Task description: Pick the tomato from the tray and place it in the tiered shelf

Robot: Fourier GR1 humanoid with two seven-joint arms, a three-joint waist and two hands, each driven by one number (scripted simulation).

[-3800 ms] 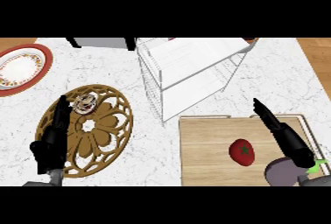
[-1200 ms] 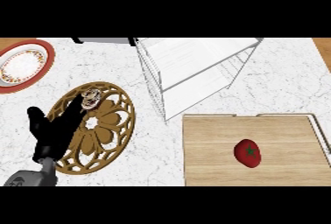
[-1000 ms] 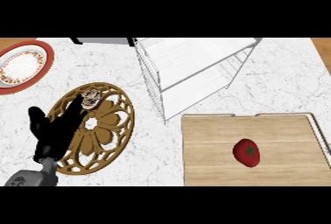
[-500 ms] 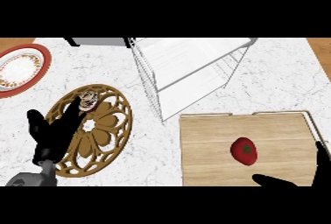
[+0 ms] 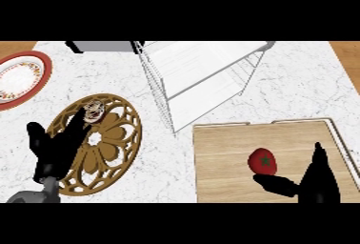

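A white marble desk point(image 5: 302, 90) is seen from steeply above. At top centre stands a white wire tiered shelf point(image 5: 204, 76). At lower right lies a wooden tray point(image 5: 225, 162), and at lower left a round carved wooden trivet point(image 5: 116, 143). A red-rimmed plate point(image 5: 21, 76) is cut off by the left edge. The left hand point(image 5: 51, 150) rests open over the trivet's left side. The right hand point(image 5: 315, 183), only partly in view a moment ago, has come up from the lower edge. Its fingers point(image 5: 317, 155) and thumb are spread open just beside the tomato point(image 5: 263, 161). The tomato lies unmoved on the tray, well apart from the shelf, so a grasp looks about to begin. Whether the thumb touches the tomato is unclear. A small object point(image 5: 93, 112) on the trivet is hard to make out.
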